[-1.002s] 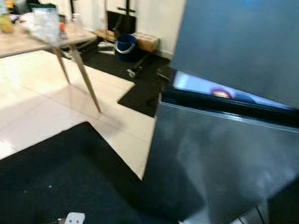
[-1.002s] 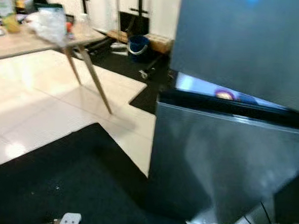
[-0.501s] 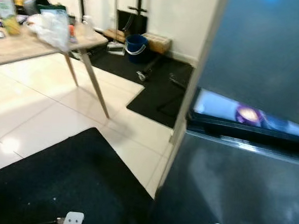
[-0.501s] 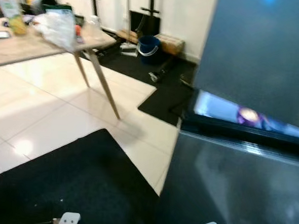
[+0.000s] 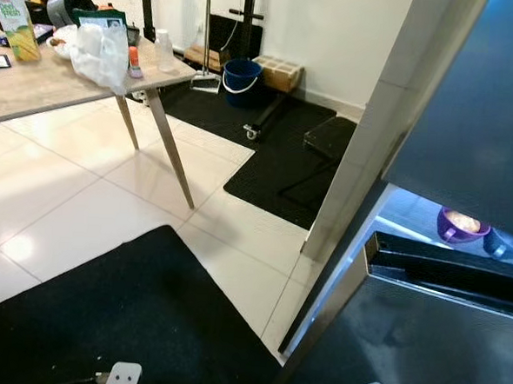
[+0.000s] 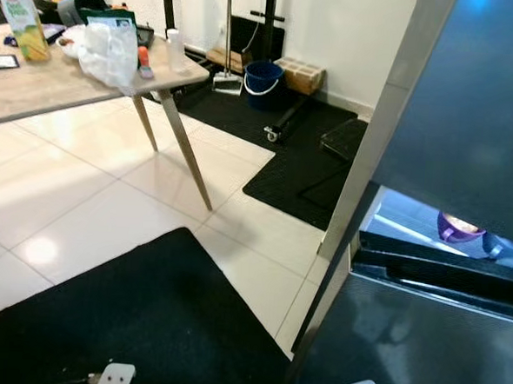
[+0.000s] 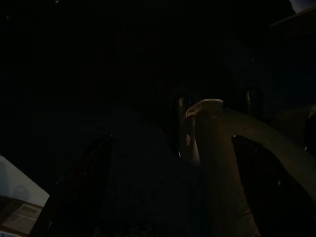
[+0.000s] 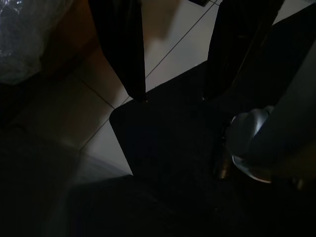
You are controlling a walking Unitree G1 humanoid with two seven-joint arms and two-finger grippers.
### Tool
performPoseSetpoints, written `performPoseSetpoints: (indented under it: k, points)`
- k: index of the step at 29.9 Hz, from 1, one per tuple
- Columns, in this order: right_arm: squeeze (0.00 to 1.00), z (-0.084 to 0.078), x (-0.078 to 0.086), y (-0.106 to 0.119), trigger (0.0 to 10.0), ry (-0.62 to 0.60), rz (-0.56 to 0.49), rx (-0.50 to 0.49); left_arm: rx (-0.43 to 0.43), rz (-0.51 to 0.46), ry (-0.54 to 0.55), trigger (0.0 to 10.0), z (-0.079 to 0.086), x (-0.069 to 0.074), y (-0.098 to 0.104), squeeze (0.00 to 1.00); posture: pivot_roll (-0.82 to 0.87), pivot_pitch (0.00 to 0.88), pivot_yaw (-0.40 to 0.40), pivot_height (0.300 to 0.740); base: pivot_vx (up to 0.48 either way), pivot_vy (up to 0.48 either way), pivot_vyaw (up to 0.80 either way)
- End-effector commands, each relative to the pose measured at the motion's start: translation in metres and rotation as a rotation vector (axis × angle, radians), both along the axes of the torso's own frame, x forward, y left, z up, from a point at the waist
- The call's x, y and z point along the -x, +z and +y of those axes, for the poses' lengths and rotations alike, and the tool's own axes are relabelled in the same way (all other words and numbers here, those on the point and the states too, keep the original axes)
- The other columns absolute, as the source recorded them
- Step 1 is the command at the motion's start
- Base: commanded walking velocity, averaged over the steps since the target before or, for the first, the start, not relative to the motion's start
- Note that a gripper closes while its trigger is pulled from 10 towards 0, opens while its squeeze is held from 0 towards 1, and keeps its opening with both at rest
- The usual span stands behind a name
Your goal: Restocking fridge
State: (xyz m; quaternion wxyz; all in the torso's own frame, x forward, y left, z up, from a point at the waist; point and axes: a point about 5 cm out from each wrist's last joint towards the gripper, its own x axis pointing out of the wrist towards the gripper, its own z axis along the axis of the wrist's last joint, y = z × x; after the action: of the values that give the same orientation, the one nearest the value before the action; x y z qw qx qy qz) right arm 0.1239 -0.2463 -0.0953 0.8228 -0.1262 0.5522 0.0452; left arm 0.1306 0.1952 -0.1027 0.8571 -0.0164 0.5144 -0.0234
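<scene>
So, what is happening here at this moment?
The robot stands on a black mat beside a fridge whose door is ajar; a purple bowl shows in the lit interior. The right gripper hangs open over the floor, holding nothing. Items for restocking wait on the table to its left: a juice carton and a white plastic bag.

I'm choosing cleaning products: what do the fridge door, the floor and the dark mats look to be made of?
Fridge door: smooth dark grey metal or coated steel with a dull sheen; its edge looks brushed silver.
Floor: glossy cream tiles, likely ceramic, given the grout lines and light glare.
Dark mats: matte black, finely textured, probably rubber or foam, though carpet can't be ruled out.
</scene>
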Motion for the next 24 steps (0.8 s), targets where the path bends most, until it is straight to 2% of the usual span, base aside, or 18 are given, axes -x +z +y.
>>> performPoseSetpoints:
  k: [1,6,7,9,14,24]
  points:
    - [0.00,-0.008,0.007,0.000,10.0,-0.049,0.009,0.013,0.018,0.030,-0.009,10.0,-0.007,0.008,-0.004,0.00,0.04,0.000,-0.061,0.740,0.000,0.000,0.00]
    - [0.00,-0.014,0.003,0.004,10.0,-0.149,-0.056,-0.008,0.021,0.033,-0.010,10.0,-0.007,0.009,-0.004,0.00,0.04,0.000,-0.061,0.740,0.000,0.000,0.00]
    - [0.00,-0.016,-0.003,0.006,10.0,-0.195,-0.099,-0.033,0.022,0.033,-0.010,10.0,-0.007,0.009,-0.004,0.00,0.04,0.000,-0.061,0.740,0.000,0.000,0.00]
    - [0.00,-0.016,-0.003,0.006,10.0,-0.195,-0.099,-0.033,0.022,0.033,-0.010,10.0,-0.007,0.009,-0.004,0.00,0.04,0.000,-0.061,0.740,0.000,0.000,0.00]
    - [0.00,-0.031,-0.027,0.022,10.0,-0.358,-0.261,-0.091,0.027,0.032,-0.014,10.0,-0.008,0.008,-0.004,0.00,0.04,0.000,-0.062,0.740,0.000,0.000,0.00]
    - [0.00,-0.041,-0.052,0.038,10.0,-0.472,-0.410,-0.143,0.038,0.033,-0.018,10.0,-0.010,0.008,-0.004,0.00,0.04,0.000,-0.062,0.740,0.000,0.000,0.00]
